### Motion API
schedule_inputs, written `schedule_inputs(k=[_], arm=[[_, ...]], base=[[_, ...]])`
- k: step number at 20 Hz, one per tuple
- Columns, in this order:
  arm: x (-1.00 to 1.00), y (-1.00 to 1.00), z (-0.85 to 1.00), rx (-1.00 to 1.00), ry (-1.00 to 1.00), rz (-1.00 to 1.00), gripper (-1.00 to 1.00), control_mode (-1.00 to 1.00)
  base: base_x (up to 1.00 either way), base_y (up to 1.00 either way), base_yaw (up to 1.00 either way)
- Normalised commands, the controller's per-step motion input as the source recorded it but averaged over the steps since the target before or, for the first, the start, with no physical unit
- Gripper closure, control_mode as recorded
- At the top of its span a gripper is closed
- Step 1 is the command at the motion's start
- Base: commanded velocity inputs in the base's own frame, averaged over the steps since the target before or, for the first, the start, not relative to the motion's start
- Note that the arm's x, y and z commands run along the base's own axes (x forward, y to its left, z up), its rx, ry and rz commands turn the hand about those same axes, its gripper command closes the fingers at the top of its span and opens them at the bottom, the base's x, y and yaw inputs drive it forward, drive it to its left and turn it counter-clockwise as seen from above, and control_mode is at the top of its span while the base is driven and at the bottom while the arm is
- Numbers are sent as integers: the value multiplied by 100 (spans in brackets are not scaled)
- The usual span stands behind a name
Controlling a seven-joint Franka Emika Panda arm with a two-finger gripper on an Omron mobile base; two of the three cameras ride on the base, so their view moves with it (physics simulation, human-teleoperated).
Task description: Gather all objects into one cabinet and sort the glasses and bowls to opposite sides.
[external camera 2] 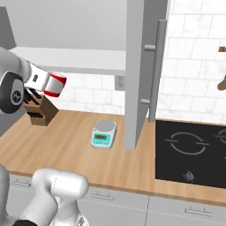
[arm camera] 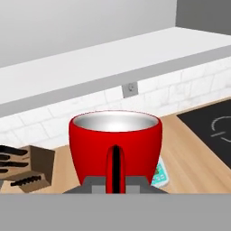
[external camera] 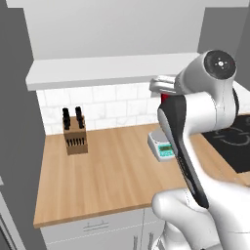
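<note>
One red cup sits pinched in our gripper, its rim up and just ahead of the fingers, above the counter near the scale.

Item: robot arm. We record glossy white rounded shells, a long dark grey-black inset strip along one link at right of the left base frame, and a round dark grey joint cap with small pale markings at upper right. We note another dark cap at the right base frame's left edge
</note>
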Motion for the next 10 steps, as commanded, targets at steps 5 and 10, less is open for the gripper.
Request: schedule_inputs(k=[5,10], arm=[[0,0,0,0,0,0,100,100],[0,0,0,0,0,0,100,100]], base=[[-93,9,0],[-97,0,0]])
